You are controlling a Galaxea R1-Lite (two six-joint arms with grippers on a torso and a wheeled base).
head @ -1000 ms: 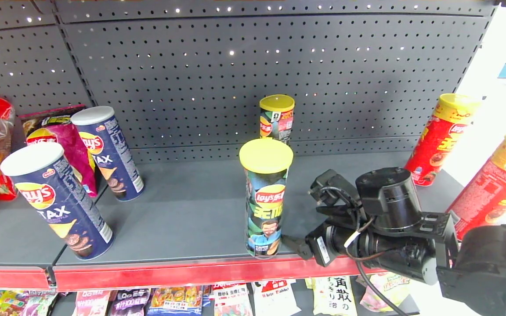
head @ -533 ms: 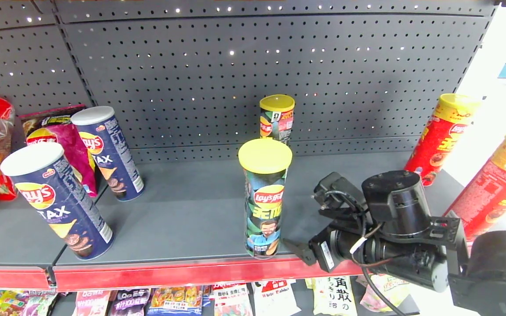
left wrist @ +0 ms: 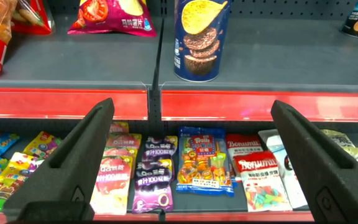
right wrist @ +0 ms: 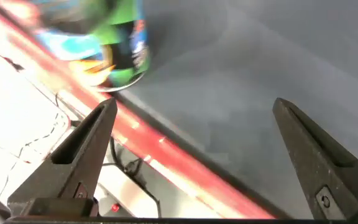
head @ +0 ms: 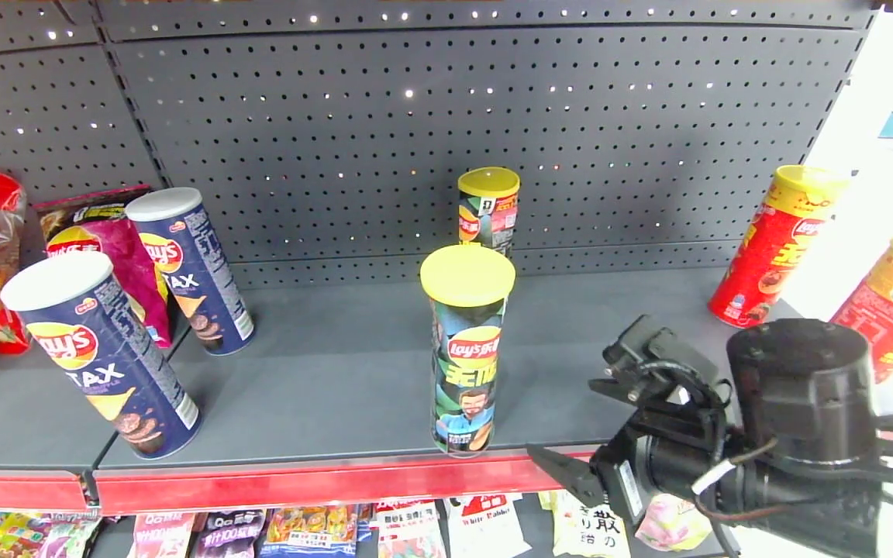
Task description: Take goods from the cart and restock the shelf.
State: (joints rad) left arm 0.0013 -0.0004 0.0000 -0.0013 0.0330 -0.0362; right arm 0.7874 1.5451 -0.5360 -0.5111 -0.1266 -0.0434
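Near the front edge of the grey metal shelf [head: 322,364], just behind its red lip [head: 299,480], you have the tall green-and-blue chip canister with a yellow lid [head: 468,356] standing upright and alone. Your right claw [right wrist: 194,109] sits to its right, level with the red lip. It is released, its two black fingers [head: 563,473] spread wide and touching nothing, with a gap between the nearer one and the canister. From the right wrist, the canister's base looks blurred and lies off to one side of the fingers, not between them.

Your left claw [left wrist: 192,106] is released too, fingers wide apart. It hangs before the left part of the shelf, below the red lip, facing a lower shelf of flat sweet packets [left wrist: 197,168].

A second green-and-blue canister [head: 487,208] stands behind the first, against the perforated back panel [head: 322,155]. To the left you have two dark blue chip canisters with white lids, one at the front [head: 101,356] and one farther back [head: 191,267], with a purple chip bag [head: 117,248] leaning beside the rear one. Two red canisters with yellow lids [head: 776,244] [head: 892,306] stand at the right end.
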